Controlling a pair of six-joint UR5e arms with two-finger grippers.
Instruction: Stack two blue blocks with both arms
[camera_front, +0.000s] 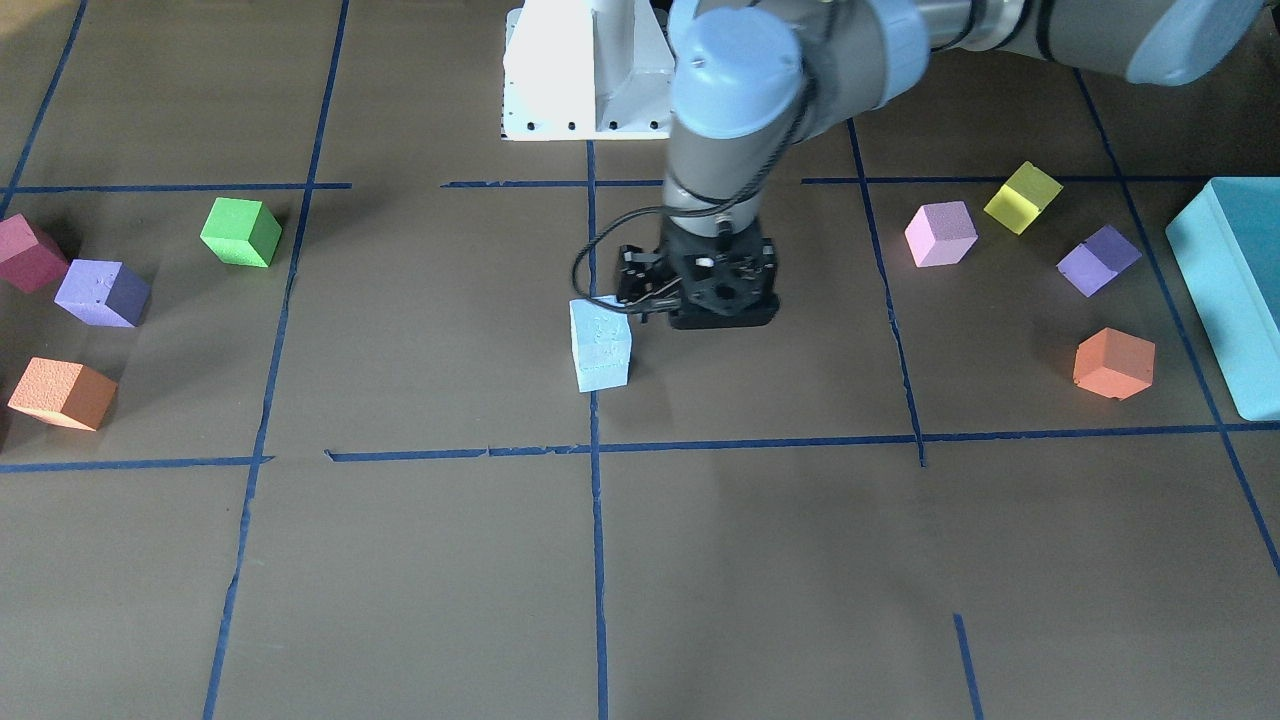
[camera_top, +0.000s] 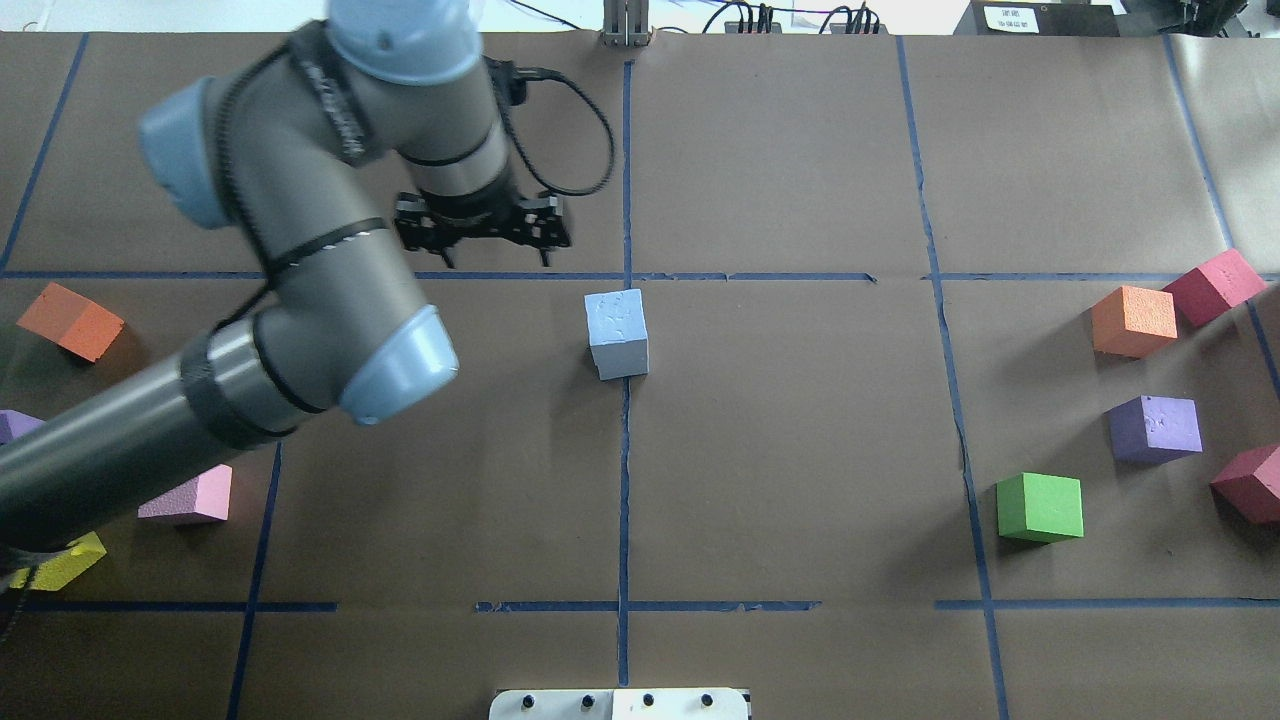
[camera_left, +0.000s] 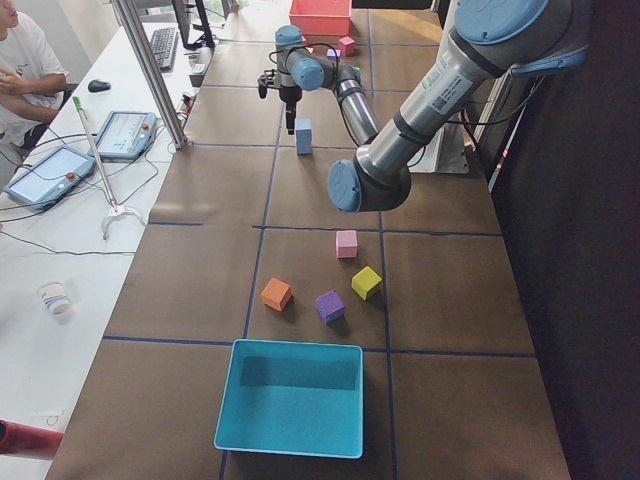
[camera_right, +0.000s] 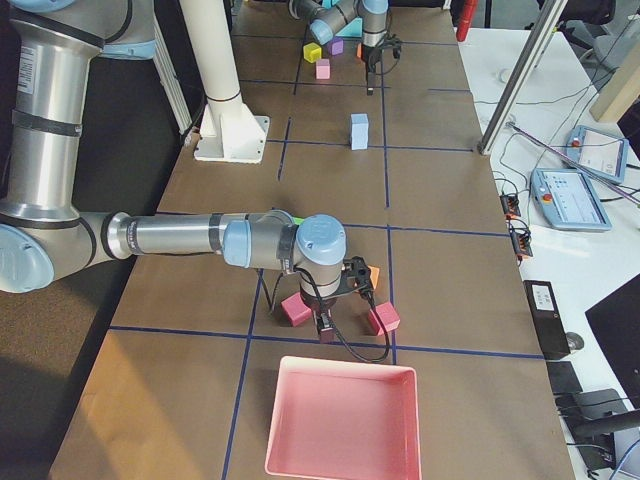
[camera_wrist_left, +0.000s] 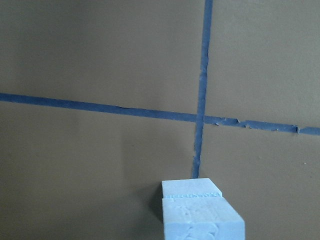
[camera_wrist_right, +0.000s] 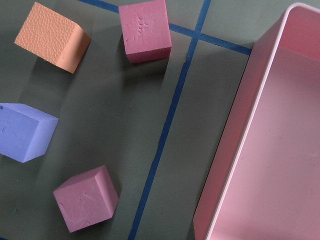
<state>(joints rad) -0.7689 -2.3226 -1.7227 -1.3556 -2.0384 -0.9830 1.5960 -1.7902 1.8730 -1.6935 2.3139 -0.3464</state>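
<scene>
A brown table (camera_top: 800, 450), marked into squares with blue tape, fills the scene. The robot's left arm (camera_top: 300, 290), grey with light-blue joint caps, reaches in over the middle of the table. The right arm (camera_right: 180, 238) stretches low toward the table's end on the robot's right. A teal box (camera_left: 300, 410) sits at the left end, a pink tray (camera_right: 345, 425) at the right end, and a white pedestal (camera_front: 585, 70) stands at the robot's edge. The left gripper (camera_top: 493, 245) hangs pointing down with its jaws spread and nothing between them. It is near the blue blocks (camera_front: 601, 345) but clear of them, on their far side from the robot and toward its left. The right gripper (camera_right: 327, 325) hovers over cubes just beside the pink tray; its jaws are spread. The blue blocks stand at the table's centre, one on top of the other — an upright stack on a blue tape line. Well apart from the stack, on the robot's left, lie a pink cube (camera_front: 940, 233), a yellow cube (camera_front: 1022, 197), a purple cube (camera_front: 1098, 260) and an orange cube (camera_front: 1114, 362). On its right lie a green cube (camera_front: 241, 231), a second purple cube (camera_front: 102, 293), a second orange cube (camera_front: 62, 393) and two dark red cubes (camera_front: 28, 252).
</scene>
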